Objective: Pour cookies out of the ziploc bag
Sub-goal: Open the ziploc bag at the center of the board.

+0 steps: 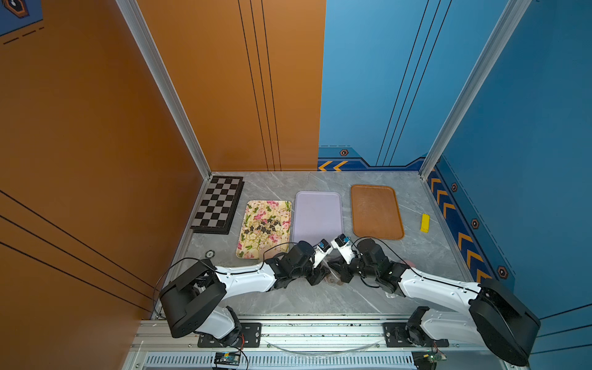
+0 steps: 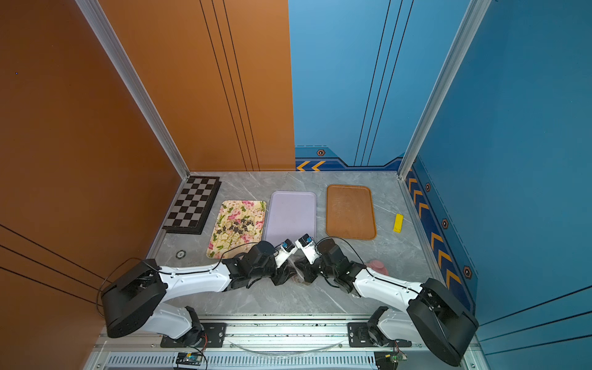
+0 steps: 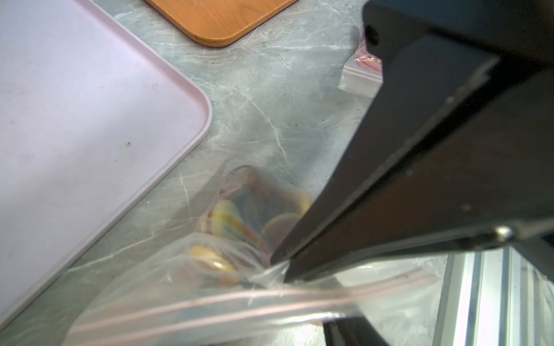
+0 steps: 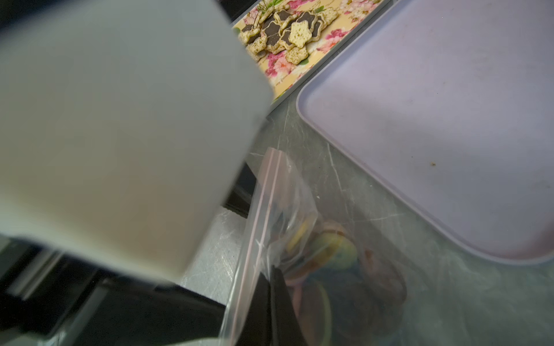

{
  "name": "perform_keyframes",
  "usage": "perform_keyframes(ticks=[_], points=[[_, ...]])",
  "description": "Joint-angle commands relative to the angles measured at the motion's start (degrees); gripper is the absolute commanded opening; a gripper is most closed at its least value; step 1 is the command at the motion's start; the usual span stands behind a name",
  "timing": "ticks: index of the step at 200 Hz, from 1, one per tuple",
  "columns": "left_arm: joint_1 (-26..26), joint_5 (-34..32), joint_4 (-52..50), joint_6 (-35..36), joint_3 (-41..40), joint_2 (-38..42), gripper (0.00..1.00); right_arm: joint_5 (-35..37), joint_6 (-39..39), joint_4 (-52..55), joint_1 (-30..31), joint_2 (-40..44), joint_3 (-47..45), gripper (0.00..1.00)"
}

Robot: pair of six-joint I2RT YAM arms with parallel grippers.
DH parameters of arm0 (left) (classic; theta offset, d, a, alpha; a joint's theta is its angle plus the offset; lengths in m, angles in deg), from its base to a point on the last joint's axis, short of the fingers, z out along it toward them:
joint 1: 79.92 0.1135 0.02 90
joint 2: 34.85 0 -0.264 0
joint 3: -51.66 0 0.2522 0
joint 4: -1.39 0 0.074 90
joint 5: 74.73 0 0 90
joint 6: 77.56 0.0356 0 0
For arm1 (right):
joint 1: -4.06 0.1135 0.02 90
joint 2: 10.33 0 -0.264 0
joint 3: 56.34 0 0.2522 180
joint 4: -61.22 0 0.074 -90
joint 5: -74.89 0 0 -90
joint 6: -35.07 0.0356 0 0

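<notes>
The ziploc bag (image 3: pixel 209 299) of cookies (image 3: pixel 227 215) is clamped by the closed right gripper (image 4: pixel 269 287); the opening of the left gripper (image 1: pixel 318 275) cannot be told. A lilac tray (image 3: pixel 90 119) lies just beside.

Clear ziploc bag (image 3: pixel 209 308) with pink zip strip, crumpled, just near of the lilac tray (image 3: pixel 90 90), round brown, yellow-ringed and pink cookies (image 4: pixel 332 248) heaped inside, dark and tan star cookies (image 4: pixel 284 33) piled on the floral tray (image 4: pixel 299 75) at left
</notes>
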Motion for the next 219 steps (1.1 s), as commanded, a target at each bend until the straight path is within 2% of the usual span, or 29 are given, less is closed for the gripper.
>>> perform_keyframes(ticks=[1, 10, 22, 35, 70, 135, 219], points=[[-1.67, -2.57, 1.94, 1.69, 0.03, 0.02, 0.39, -1.71, 0.8, -2.08, 0.65, -0.9, 1.99, 0.0], [-1.77, -2.92, 1.93, 1.67, 0.13, -0.08, 0.33, -1.54, 0.81, -2.11, 0.8, -1.09, 2.2, 0.0], [-2.15, -4.21, 1.92, 1.77, 0.14, 0.05, 0.18, -1.38, 0.8, -1.95, 0.83, -1.35, 2.48, 0.0], [-2.29, -5.55, 1.91, 1.63, -0.01, 0.31, 0.1, -0.91, 0.8, -1.56, 0.95, -1.55, 2.66, 0.0], [-2.25, -9.96, 1.88, 0.05, -1.65, 1.7, 0.0, 3.85, 0.96, 1.34, 1.01, -0.03, 2.55, 0.0], [-1.67, -14.44, 1.94, -3.25, -5.09, 3.26, 0.0, 18.43, 2.82, 10.25, 0.34, 7.44, 1.83, 0.0], [-0.34, -12.57, 1.92, -2.42, -7.56, 6.19, 0.0, 26.55, 6.73, 12.56, -2.5, 8.35, -0.16, 0.0]])
